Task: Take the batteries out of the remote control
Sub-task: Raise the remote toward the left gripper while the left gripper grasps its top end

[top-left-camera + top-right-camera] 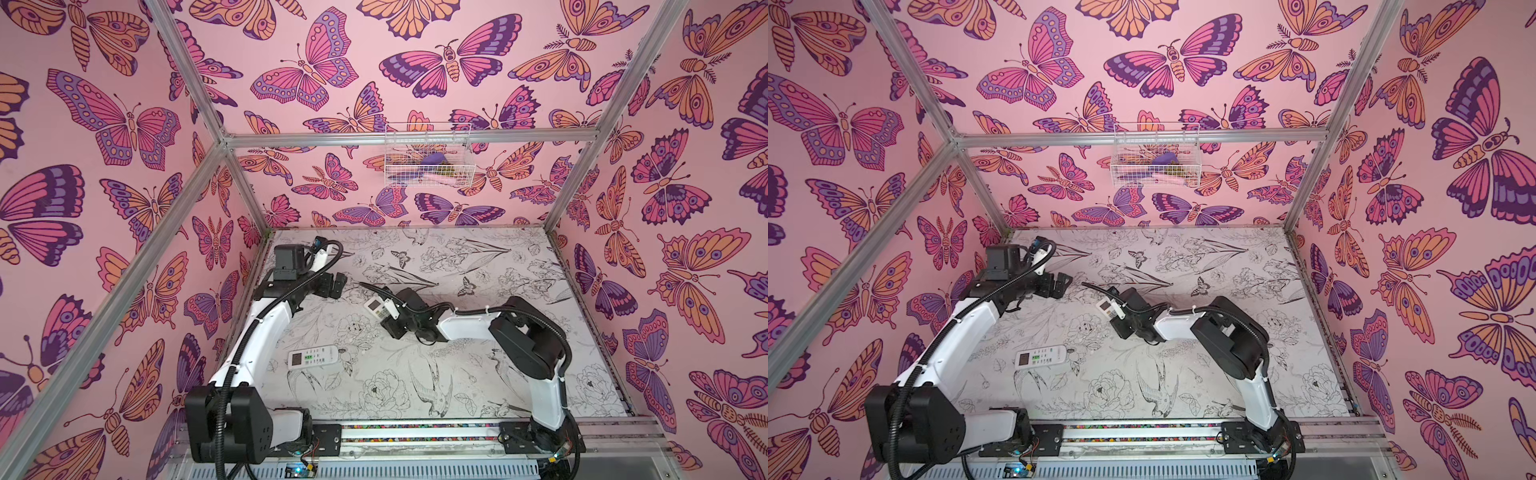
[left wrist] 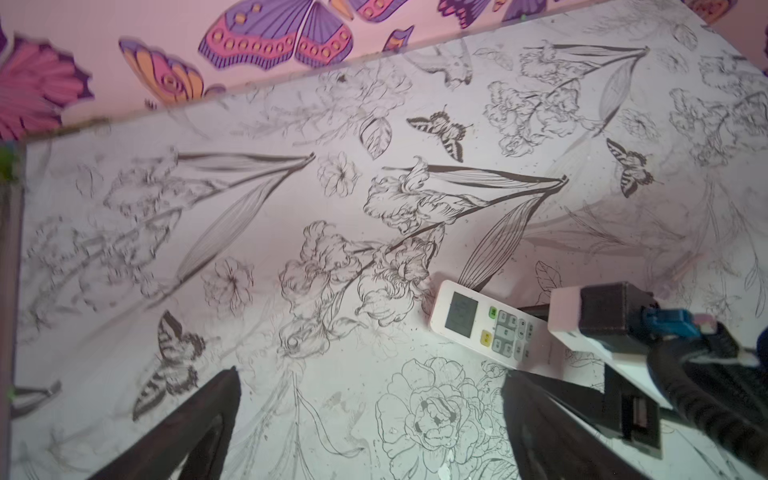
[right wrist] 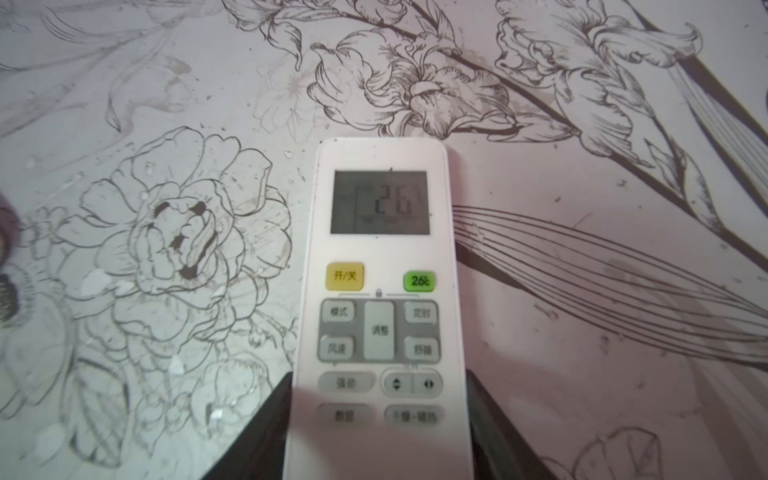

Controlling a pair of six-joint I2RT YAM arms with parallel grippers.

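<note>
- A worktop [image 1: 457, 257] printed with grey flowers, birds and butterflies.
- Pink walls [image 1: 332, 62] with big butterflies on three sides.
- Silver frame bars [image 1: 291, 140] along the wall edges.
- A white wire basket [image 1: 392, 141] hangs on the back wall. Inside lie a purple thing [image 1: 432, 160] and a pink thing [image 1: 436, 178], both blurred.
- A rail [image 1: 415, 432] runs along the near worktop edge.

I read the remote [image 3: 380, 316] as smooth white plastic with a dull grey screen and rubbery-looking keys, the table [image 1: 478, 365] sheet matt and scuffed, the frame [image 1: 291, 140] brushed bare metal, the basket [image 1: 399, 166] white-coated wire, and the arm shells [image 1: 465, 328] glossy white plastic.
</note>
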